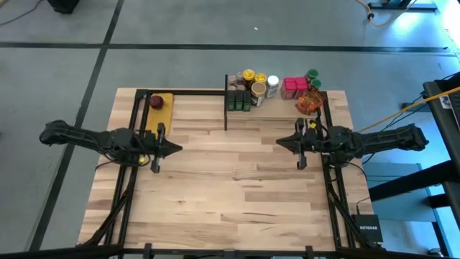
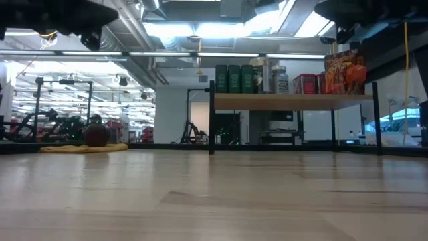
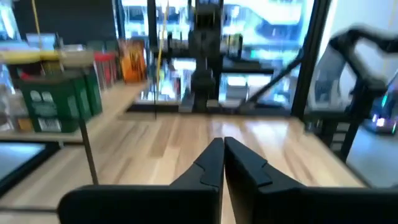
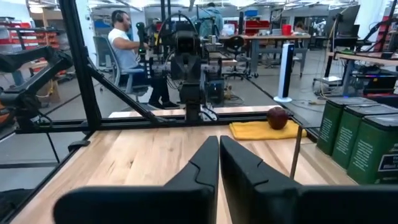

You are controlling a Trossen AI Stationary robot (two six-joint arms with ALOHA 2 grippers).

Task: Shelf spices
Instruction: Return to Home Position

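The spices [image 1: 273,88] stood crowded on the shelf [image 2: 287,101], none apparently left on the tabletop [image 1: 230,194], so shelving looked finished. The left gripper [image 1: 175,149] and right gripper [image 1: 281,142] hung over mid-table, fingers clenched on nothing.

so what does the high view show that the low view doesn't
Only the high view: the left gripper and right gripper in full, both shut, facing each other over the tabletop. Only the low view: the shelf board raised on black legs, the room behind. Both: green tins, red boxes, orange packet.
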